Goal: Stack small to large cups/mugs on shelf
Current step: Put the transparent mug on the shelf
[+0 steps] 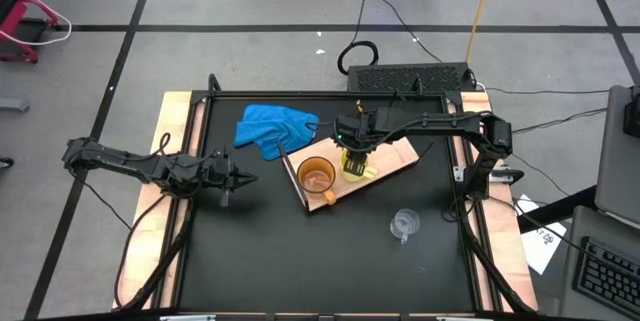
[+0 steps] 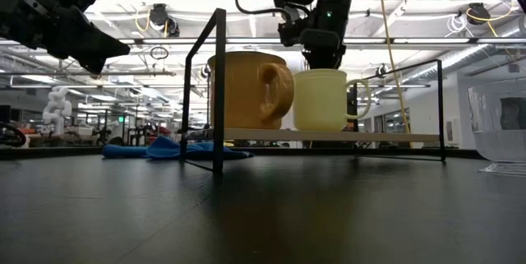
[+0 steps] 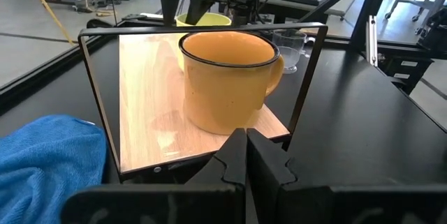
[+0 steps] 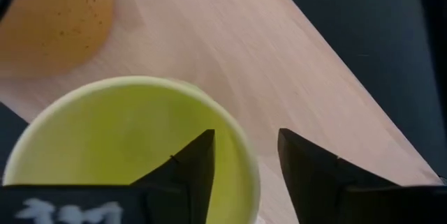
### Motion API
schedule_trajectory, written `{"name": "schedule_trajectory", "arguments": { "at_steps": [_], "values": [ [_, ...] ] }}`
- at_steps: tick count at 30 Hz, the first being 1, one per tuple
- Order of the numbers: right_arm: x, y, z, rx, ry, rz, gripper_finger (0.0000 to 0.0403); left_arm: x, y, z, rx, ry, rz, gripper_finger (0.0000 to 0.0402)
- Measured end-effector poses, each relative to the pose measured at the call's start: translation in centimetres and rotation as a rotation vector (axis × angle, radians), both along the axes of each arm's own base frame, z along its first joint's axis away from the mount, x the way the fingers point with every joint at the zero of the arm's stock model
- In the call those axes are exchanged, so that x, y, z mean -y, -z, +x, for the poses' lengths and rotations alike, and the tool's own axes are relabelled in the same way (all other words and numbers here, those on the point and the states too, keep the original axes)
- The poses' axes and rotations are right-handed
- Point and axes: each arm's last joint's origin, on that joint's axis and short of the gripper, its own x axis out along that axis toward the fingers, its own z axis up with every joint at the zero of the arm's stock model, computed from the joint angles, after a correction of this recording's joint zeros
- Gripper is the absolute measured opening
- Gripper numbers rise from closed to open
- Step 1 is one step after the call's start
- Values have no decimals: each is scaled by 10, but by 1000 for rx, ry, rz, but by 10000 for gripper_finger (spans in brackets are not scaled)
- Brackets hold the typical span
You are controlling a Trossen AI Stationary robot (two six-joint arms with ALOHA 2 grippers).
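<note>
A: Why was the right end effector sitting straight over the yellow mug?

B: It straddled the rim, one finger inside the mug and one outside, with a gap showing on both sides of the wall. I'd judge that as a release: the fingers stood apart, and the mug rested on the shelf on its own base.

A: And the mug's spot?

B: Just beside the orange mug, perhaps touching; the low view showed the two side by side on the board, the yellow one's handle pointing away from its neighbour. That placing reads as a row by size, largest first.

A: So the clear cup was the one left?

B: Yes. It stood on the dark bench, well apart from the shelf, on the right arm's side. The bare stretch of board past the yellow mug looked like its likely place.

A: What about the left end effector?

B: Pinched shut, holding nothing, hovering over the bench on the left, pointed at the shelf. It seemed parked clear so the right arm could work.

A: The blue cloth?

B: Bunched beside the shelf's far corner, no part in the stacking.
</note>
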Motion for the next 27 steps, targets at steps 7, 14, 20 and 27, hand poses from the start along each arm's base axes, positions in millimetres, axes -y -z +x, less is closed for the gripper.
{"name": "schedule_trajectory", "arguments": {
  "at_steps": [7, 14, 20, 27],
  "values": [
    [0, 0, 0, 2, 0, 0, 153, 0, 0, 0, 0, -1, -1, 15],
    [0, -1, 0, 4, 0, 0, 153, 0, 0, 0, 0, 0, -2, 15],
    [0, -1, 0, 1, -15, -3, 153, 0, 0, 0, 0, 0, -2, 15],
    [0, -1, 0, -7, -57, -8, 153, 0, 0, 0, 0, -1, -3, 15]
  ]
}}
